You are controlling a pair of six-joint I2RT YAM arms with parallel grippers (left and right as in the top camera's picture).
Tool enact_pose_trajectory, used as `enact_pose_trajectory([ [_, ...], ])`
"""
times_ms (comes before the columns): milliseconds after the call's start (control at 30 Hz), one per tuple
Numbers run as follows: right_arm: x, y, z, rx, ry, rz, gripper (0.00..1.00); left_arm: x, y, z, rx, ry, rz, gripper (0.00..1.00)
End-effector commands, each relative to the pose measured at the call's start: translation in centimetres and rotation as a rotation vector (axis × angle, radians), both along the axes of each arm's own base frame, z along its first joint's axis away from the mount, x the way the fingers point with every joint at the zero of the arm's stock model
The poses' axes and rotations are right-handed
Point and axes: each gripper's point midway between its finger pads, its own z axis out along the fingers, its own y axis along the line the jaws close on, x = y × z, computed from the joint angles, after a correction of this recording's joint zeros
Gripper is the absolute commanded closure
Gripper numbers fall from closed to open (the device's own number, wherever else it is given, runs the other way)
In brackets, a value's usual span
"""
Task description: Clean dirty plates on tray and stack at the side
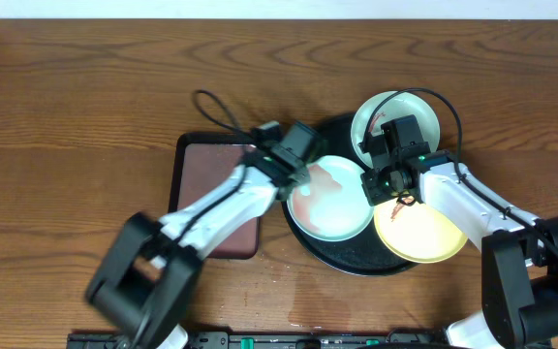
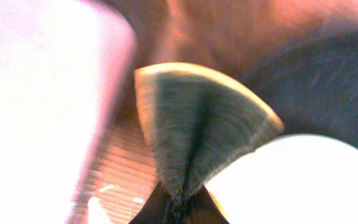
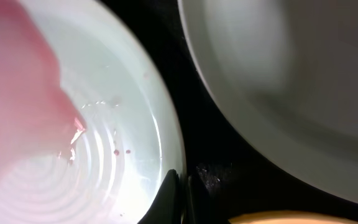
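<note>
Left gripper (image 1: 298, 174): I pinch a grey sponge (image 2: 197, 124) at the middle plate's (image 1: 337, 208) left edge
Right gripper (image 3: 178, 196): my tips sit nearly together at that plate's right rim; grip I cannot tell
Tray (image 1: 352, 260): black; carries three plates
Middle plate: mint, pink-smeared
Yellow plate (image 1: 424, 233): front right
Far plate (image 1: 381, 107): mint

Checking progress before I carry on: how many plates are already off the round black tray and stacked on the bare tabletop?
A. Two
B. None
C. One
B: the far mint plate, the middle mint plate and the yellow plate all sit on the black tray, with none on the bare wood.
</note>
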Motion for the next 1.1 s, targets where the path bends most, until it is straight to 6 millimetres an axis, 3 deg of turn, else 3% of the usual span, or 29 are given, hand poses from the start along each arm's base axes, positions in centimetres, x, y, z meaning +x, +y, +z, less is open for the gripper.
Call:
enact_pose_trajectory([
  [0, 0.2, -0.7, -0.3, -0.045, 0.001, -0.016, 0.99, 0.7, 2.0, 5.4, 0.004, -0.138, 0.04, 0.93],
  [167, 0.5, -0.2, 1.4, -0.033, -0.041, -0.005, 0.99, -0.8, 5.3, 10.8, 0.027, -0.226, 0.095, 0.93],
  [333, 1.2, -0.4, 5.6, -0.077, -0.123, -0.022, 0.99, -3.7, 11.2, 12.5, 0.197, -0.202, 0.183, 0.93],
  [433, 1.6, -0.7, 8.7, -0.146, -0.191, -0.026, 0.99, -4.7, 13.7, 12.4, 0.277, -0.17, 0.222, 0.93],
  [600, 2.4, -0.7, 12.4, -0.224, -0.29, -0.022, 0.99, -5.3, 15.3, 11.4, 0.31, -0.098, 0.248, 0.93],
  [1067, 2.0, 1.4, 17.5, -0.424, -0.426, 0.066, 0.99, -6.1, 17.0, 9.7, 0.229, 0.018, 0.311, 0.93],
])
